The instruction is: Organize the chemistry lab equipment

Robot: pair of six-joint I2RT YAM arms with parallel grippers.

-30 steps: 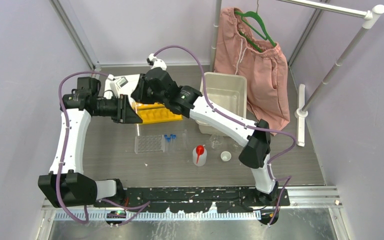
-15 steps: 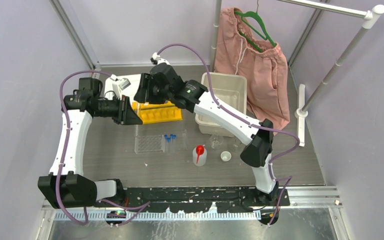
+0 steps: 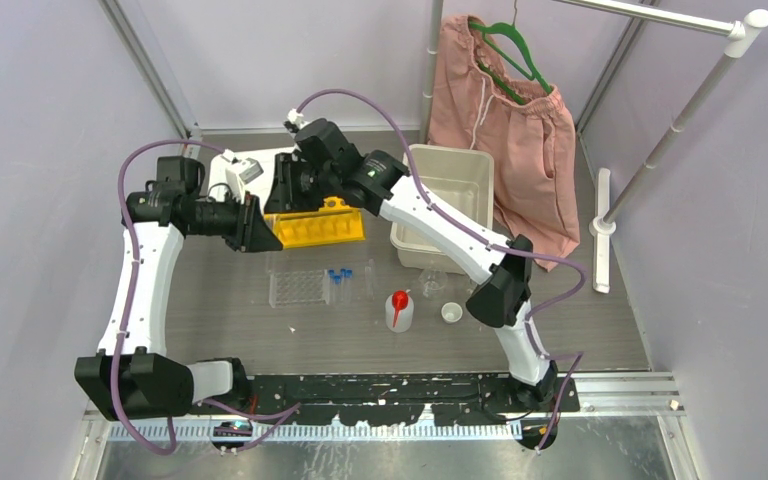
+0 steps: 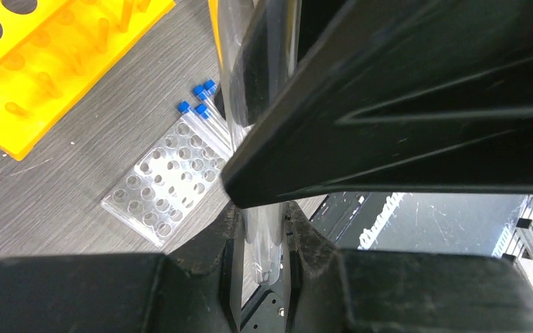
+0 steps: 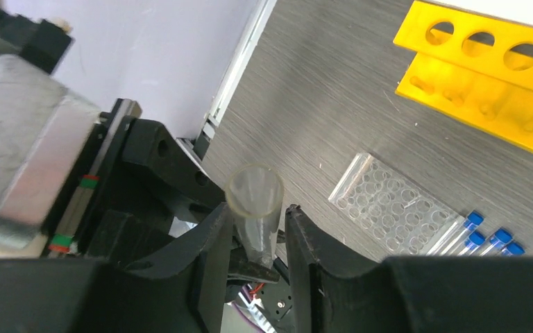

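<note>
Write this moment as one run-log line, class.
stage: likely tube handover | left gripper: shut on clear tube | right gripper: flanking same tube, grip unclear | yellow rack: on table

Pale lilac walls (image 3: 40,90) enclose a grey wood-grain table (image 3: 620,330). A white clothes rail (image 3: 675,128) stands far right, pink shorts (image 3: 520,150) on a green hanger (image 3: 508,45) beside it

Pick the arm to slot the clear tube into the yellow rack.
Right, likely: the right gripper straddles the clear tube, open mouth toward its wrist, closed end outward, by the yellow rack. The left gripper has the rounded end toward its palm.
</note>
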